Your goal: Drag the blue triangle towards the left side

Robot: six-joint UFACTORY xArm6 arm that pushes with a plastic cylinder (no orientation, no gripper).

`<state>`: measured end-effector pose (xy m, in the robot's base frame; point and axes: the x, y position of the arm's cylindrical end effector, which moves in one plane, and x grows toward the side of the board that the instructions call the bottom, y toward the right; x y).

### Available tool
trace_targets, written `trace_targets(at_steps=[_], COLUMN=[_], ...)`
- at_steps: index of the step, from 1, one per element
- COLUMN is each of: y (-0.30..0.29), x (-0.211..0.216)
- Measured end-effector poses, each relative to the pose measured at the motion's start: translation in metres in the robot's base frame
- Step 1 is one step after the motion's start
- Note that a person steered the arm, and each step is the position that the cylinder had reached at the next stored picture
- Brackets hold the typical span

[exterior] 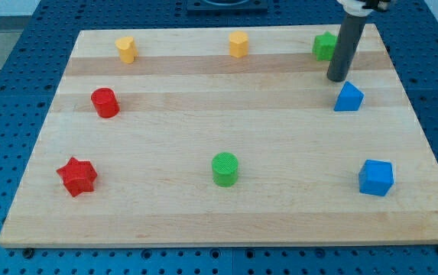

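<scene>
Blue triangular plastic block [348, 98] is lying near the right edge of the pale wooden board [280, 137], in its upper half. My tip [337, 79] is being held just above and slightly left of that block, close beside it; contact cannot be told. The rod is ending plainly, so nothing is being clamped.

Nearest the view's bottom, a red star block [76, 176], a green cylinder [225, 169] and a blue cube [376, 177] are sitting. Farther up, a red cylinder [105, 102] is resting at left. Along the top edge, two yellow blocks [126, 49] [238, 44] and a green block [325, 46], partly hidden by the rod, are standing.
</scene>
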<state>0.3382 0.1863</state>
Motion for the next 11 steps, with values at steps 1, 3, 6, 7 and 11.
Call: trace_targets(at_steps=[1,3,6,7,11], y=[-0.001,0.038,-0.014,-0.074,-0.135], x=[0.0,0.005,0.065,0.053,0.027])
